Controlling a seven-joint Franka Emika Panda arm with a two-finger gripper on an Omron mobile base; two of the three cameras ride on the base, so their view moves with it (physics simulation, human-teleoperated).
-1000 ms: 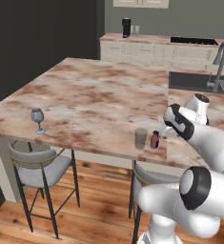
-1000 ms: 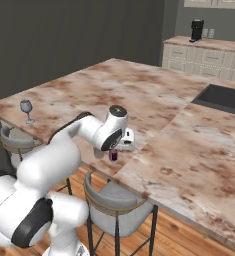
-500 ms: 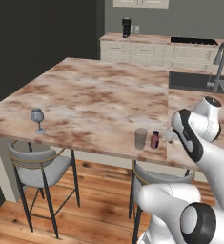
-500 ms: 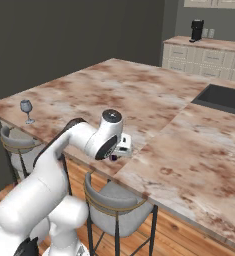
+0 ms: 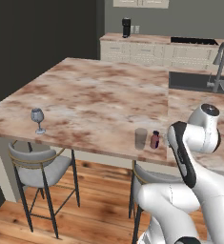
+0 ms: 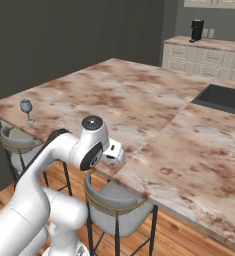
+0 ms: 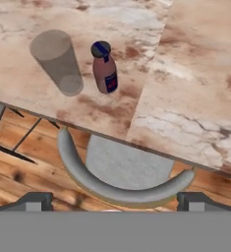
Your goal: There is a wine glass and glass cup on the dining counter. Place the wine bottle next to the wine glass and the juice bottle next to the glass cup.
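The juice bottle, squat and brownish-pink with a dark navy blue cap, stands upright right beside the clear glass cup near the front edge of the marbled dining counter. From the left base, the cup and the bottle stand close together, with the wine glass far to the left near the same edge. My gripper hangs open and empty over the counter's front edge, back from the bottle; my hand is also seen from the right base. The wine bottle is out of view.
A grey stool sits directly below my hand, and another stool stands under the wine glass. A sink with a faucet lies at the right. A dark coffee machine stands on the back worktop.
My arm has drawn back from the juice bottle toward the counter's edge, its elbow swinging down. The gripper stayed open. Bottle, cup and wine glass have not moved.
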